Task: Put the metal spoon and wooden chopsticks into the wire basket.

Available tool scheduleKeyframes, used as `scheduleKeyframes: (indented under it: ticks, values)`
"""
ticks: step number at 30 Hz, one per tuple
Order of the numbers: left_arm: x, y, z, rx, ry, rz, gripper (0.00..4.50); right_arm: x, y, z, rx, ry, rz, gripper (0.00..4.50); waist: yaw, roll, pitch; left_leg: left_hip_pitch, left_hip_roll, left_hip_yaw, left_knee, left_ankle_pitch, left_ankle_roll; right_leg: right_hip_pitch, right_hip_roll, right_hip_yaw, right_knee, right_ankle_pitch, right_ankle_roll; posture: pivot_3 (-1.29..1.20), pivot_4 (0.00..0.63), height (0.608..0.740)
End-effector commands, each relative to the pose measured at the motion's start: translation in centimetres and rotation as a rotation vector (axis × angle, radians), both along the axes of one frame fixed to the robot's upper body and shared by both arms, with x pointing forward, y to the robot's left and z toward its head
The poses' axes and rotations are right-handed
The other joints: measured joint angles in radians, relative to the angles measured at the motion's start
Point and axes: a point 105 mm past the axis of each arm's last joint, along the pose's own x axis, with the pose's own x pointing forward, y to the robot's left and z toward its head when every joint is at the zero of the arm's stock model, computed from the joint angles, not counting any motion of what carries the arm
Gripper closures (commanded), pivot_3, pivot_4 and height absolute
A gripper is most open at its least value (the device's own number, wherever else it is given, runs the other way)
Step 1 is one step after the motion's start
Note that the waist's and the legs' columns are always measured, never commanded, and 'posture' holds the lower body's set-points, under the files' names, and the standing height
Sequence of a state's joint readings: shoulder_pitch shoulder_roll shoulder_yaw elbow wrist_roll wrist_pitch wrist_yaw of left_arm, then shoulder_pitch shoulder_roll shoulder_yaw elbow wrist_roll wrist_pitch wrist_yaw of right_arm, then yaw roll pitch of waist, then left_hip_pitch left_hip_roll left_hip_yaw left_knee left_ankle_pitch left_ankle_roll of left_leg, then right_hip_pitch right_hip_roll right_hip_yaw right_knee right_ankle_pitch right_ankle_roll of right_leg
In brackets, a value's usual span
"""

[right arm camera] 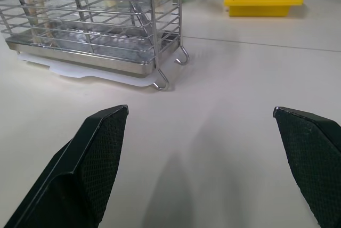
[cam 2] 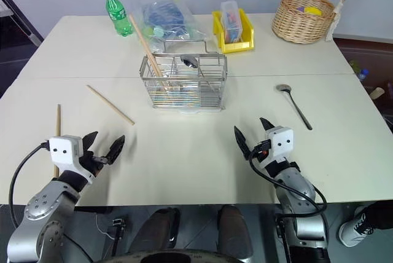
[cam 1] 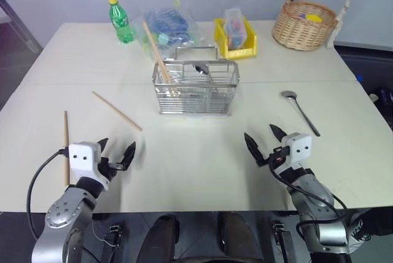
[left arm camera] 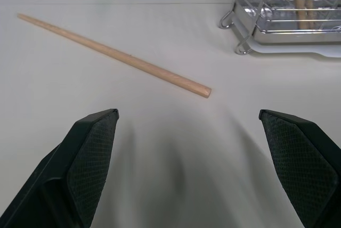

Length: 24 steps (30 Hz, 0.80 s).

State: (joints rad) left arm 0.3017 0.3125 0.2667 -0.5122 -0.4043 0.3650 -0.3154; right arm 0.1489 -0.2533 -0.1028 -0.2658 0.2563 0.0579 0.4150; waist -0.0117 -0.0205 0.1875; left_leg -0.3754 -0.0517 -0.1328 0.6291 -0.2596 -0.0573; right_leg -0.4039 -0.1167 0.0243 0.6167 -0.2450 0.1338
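The wire basket [cam 1: 195, 91] stands mid-table, with two wooden chopsticks [cam 1: 158, 57] leaning inside its left compartment. A third chopstick [cam 1: 116, 111] lies loose on the table to the basket's left, and a fourth chopstick [cam 1: 66, 146] lies near the left edge beside my left arm. To the right of the basket lies the metal spoon [cam 1: 299, 111], bowl pointing away from me. My left gripper [cam 1: 118, 146] is open and empty near the front edge, short of the loose chopstick [left arm camera: 114, 55]. My right gripper [cam 1: 259, 133] is open and empty, in front of the basket [right arm camera: 96, 20] and left of the spoon.
Along the far side stand a green bottle [cam 1: 121, 20], a clear plastic bag [cam 1: 167, 24], a yellow bin [cam 1: 235, 40] and a round wicker basket [cam 1: 305, 24]. Bare tabletop [cam 1: 196, 152] lies between the grippers and the wire basket.
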Motion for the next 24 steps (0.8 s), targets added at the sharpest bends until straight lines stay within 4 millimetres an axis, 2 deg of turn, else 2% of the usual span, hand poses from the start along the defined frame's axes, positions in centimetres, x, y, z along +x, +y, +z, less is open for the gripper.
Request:
scheduleKeyframes:
  ticks: [1, 24]
  values:
    - [-0.13, -0.30, 1.36, 0.000, -0.058, -0.015, 0.05, -0.22, 0.47, 1.29, 0.012, -0.049, 0.011, 0.00, 0.000, 0.000, 0.000, 0.000, 0.000, 0.000, 0.000, 0.000, 0.000, 0.000, 0.000, 0.000, 0.000, 0.000, 0.000, 0.00, 0.150, 0.740]
    - [-0.28, -0.39, 1.03, 0.006, -0.043, -0.030, 0.05, 0.06, 0.43, 0.86, 0.017, -0.035, 0.009, 0.00, 0.000, 0.000, 0.000, 0.000, 0.000, 0.000, 0.000, 0.000, 0.000, 0.000, 0.000, 0.000, 0.000, 0.000, 0.000, 0.00, 0.150, 0.740]
